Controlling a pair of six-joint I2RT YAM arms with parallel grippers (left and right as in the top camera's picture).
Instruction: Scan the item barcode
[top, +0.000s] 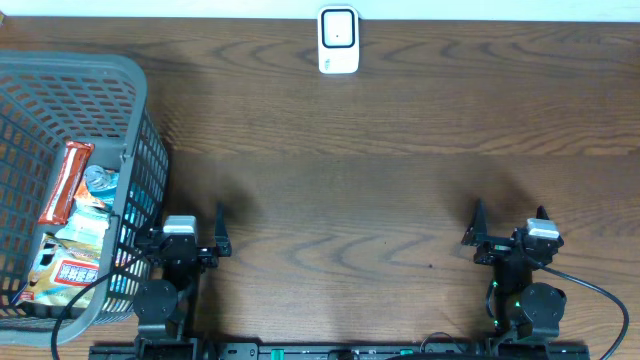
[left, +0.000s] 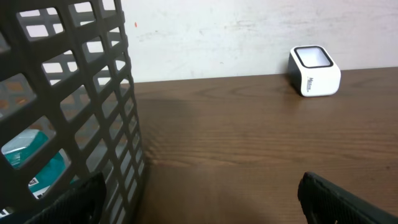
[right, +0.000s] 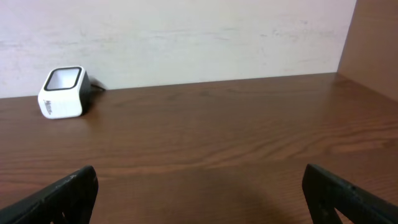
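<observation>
In the overhead view, a grey plastic lattice basket (top: 132, 110) stands at the left edge of the frame on the dark brown wooden surface (top: 380, 150). The items for scanning lie inside it. A long red wrapped bar (top: 66, 182) leans along the left part, a light blue packet (top: 101, 181) lies just beside it, and a packet with a red label (top: 62, 272) is in the lower left corner. I cannot see any barcode on them in this view.

The left tool (top: 183, 226) is at the lower left of the frame, just beside the right wall of the basket. Its fingers are spread wide and nothing is between them. In the left wrist view the basket wall (left: 93, 93) fills the left side, and the light blue packet (left: 31, 168) shows through the holes. The two dark fingers (left: 342, 199) appear only in the lower corners of this view.

A white box-shaped scanner (top: 338, 40) stands at the top centre of the overhead frame, well apart from both arms. It is seen at the upper right in the left wrist view (left: 314, 71) and at the left in the right wrist view (right: 62, 93).

The right tool (top: 510, 226) is at the lower right, also spread wide and holding nothing, with bare wood in front of it.
</observation>
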